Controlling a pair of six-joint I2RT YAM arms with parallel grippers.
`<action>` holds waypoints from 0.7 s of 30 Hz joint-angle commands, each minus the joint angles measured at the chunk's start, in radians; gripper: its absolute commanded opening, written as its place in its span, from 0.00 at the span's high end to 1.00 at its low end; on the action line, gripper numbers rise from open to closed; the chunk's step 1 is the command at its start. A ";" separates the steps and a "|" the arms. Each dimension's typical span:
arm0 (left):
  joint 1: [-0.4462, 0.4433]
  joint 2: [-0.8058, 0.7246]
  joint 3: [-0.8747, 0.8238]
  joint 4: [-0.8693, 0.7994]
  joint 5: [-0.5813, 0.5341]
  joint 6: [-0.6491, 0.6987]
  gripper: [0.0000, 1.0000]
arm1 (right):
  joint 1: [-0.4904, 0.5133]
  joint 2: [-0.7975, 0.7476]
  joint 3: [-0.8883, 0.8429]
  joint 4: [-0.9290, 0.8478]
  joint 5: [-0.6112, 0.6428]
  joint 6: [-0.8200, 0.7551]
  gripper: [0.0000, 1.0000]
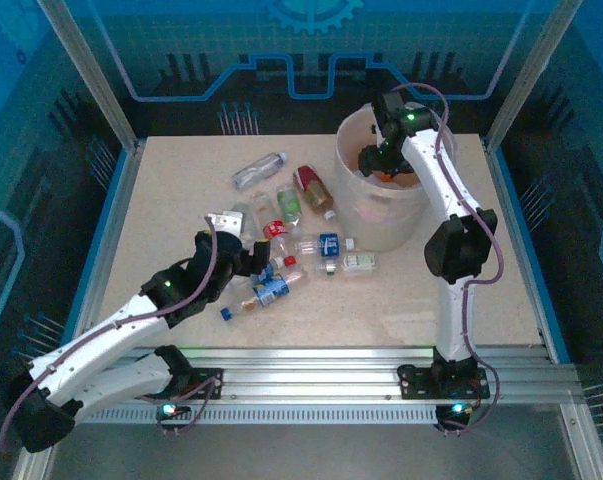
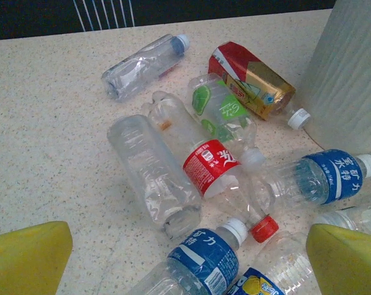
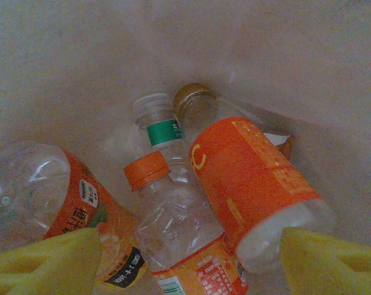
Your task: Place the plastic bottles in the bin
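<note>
1. The left arm [image 1: 131, 315] reaches from the near left corner over the table [image 1: 171, 190]. The left fingers [image 2: 25, 258] stand wide apart with nothing gripped, above the near edge of the pile.
2. The bottles [image 1: 286, 235] lie on their sides in a loose pile mid-table. A clear bottle [image 2: 145, 58] is farthest back, a red-label bottle [image 2: 211, 167] crosses the middle, and a blue-label bottle [image 2: 327, 175] lies toward the bin.
3. A crushed red and gold bottle [image 2: 250, 80] lies just beside the bin, its white cap toward the front of the table.
4. The bin [image 1: 381, 220] stands upright at the right rear of the table, with orange-label bottles [image 3: 253, 178] lying inside.
5. The right fingers [image 3: 43, 261] hang in the bin's mouth, wide apart and gripping nothing, above those bottles.
</note>
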 commanded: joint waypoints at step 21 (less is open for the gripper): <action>0.266 0.124 0.017 -0.023 0.171 -0.215 0.01 | 0.000 -0.567 -0.265 0.179 -0.049 0.025 0.00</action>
